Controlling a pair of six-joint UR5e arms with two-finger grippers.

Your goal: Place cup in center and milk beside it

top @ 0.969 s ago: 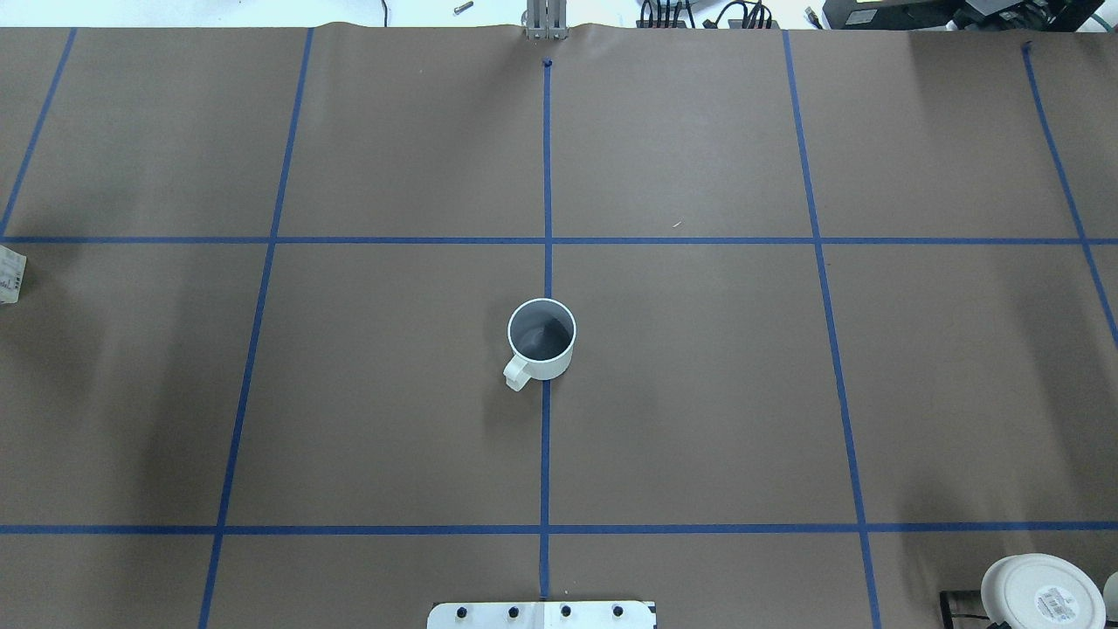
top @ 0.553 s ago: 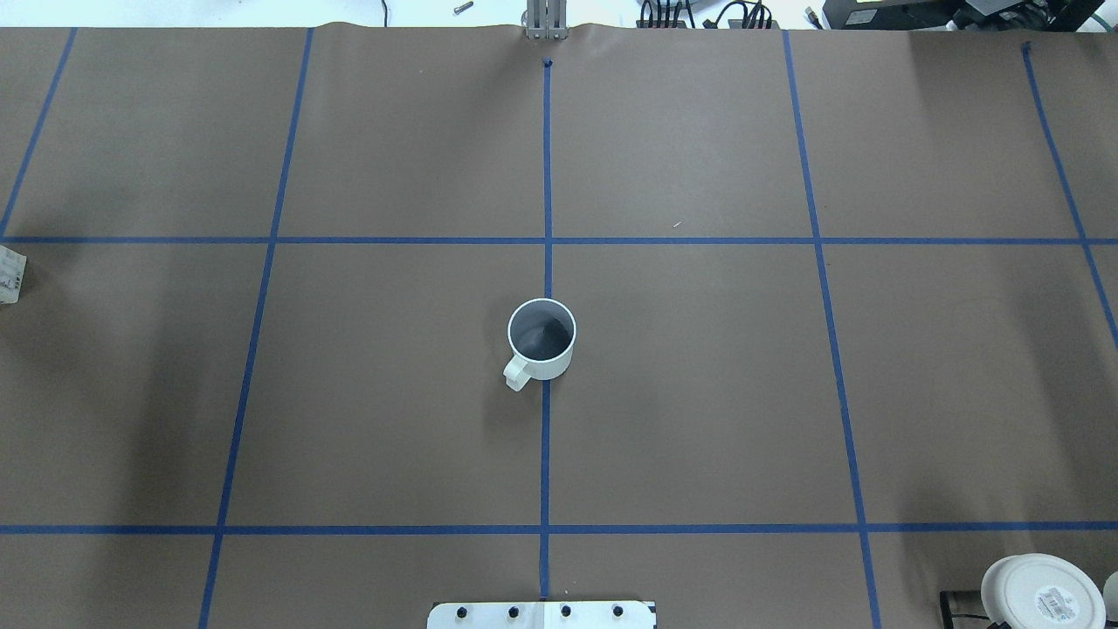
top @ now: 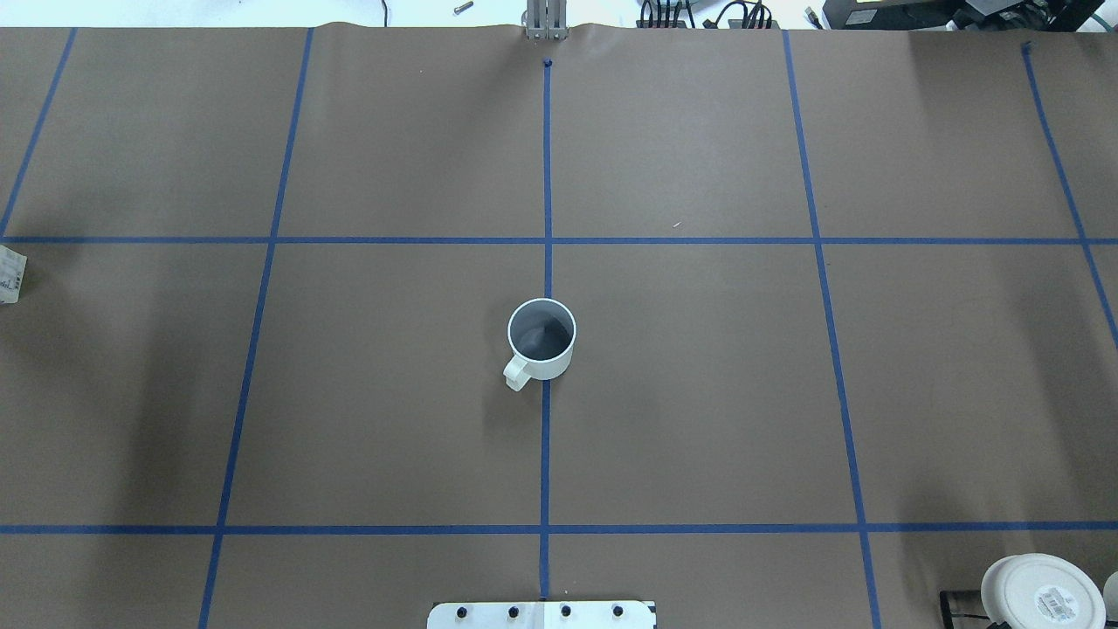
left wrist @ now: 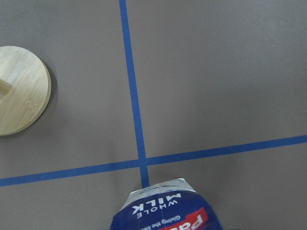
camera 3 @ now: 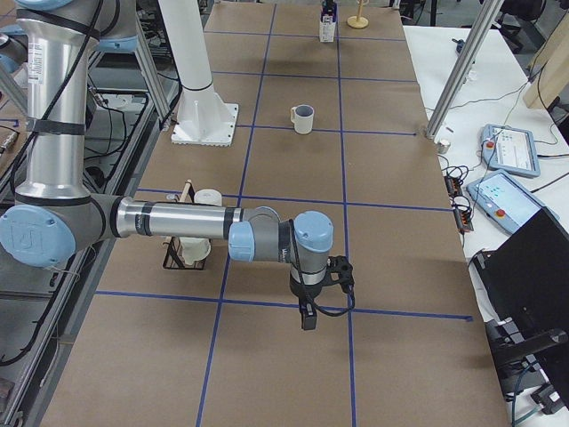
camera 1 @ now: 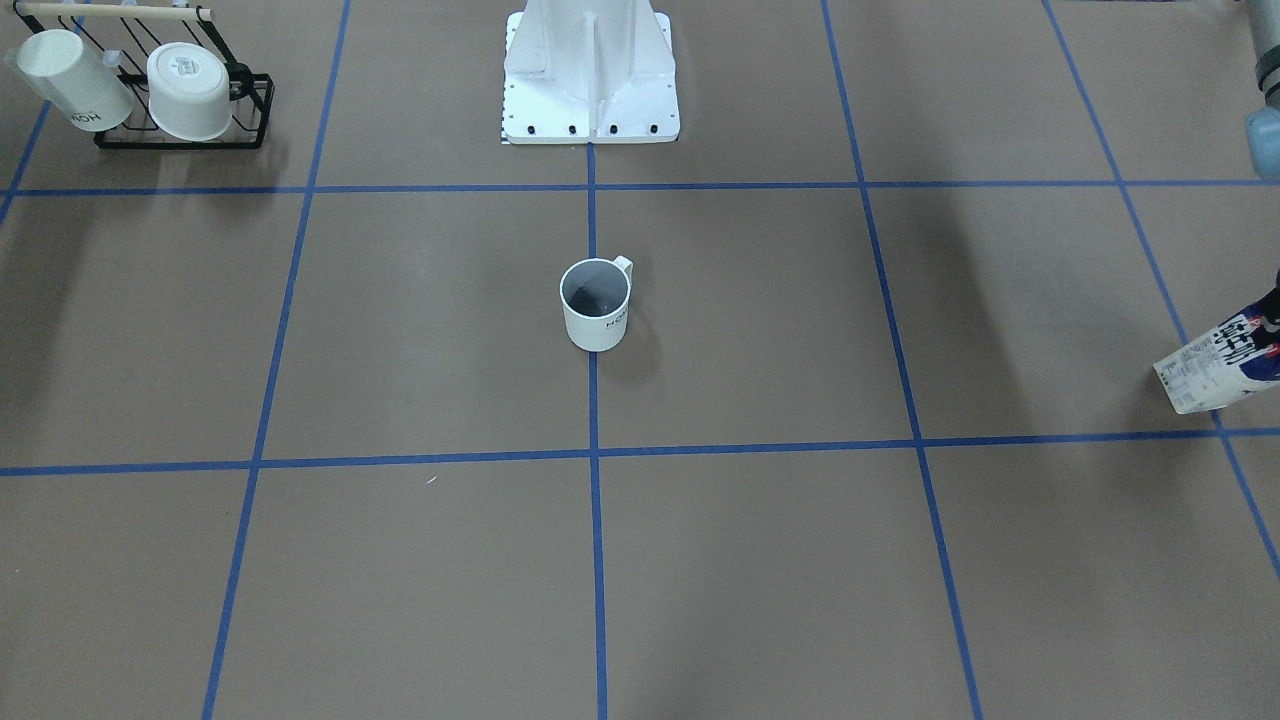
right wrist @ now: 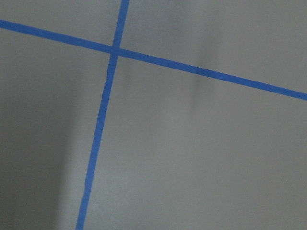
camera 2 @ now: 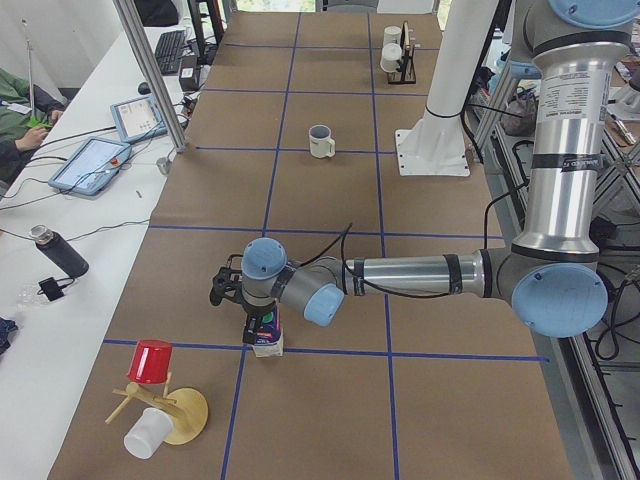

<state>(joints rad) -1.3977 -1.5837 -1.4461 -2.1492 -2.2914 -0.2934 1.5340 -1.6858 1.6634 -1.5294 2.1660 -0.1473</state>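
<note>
No displacement against the earlier overhead frames: cup (top: 541, 339) and visible corner of milk (top: 9, 275) at identical positions.

Cup: upright on brown table (top: 699, 393), mouth up, long axis vertical. Centred on middle tape line (top: 545, 454), in the central area ahead of robot base (camera 1: 590, 70). Handle directed toward robot base and slightly toward the robot's left. "HOME" lettering facing the operators' side.

Milk: well apart from cup, near the table's end on the robot's left, at a tape crossing. Long axis close to vertical in exterior left view, gable end up, directly under left gripper (camera 2: 260, 320). "WHOLE MILK" print inverted in left wrist view, at the lower edge. Base contact with table: yes.

Left gripper: positioned at top of milk. Jaws open, just starting to close.

Right gripper (camera 3: 308, 318): pointed down, high above the table, toward the table's end on the robot's right, near rack (camera 1: 180, 144) carrying two white cups. Jaws open.

Wooden disc (left wrist: 19, 91): flat on table, near milk, not touching.
</note>
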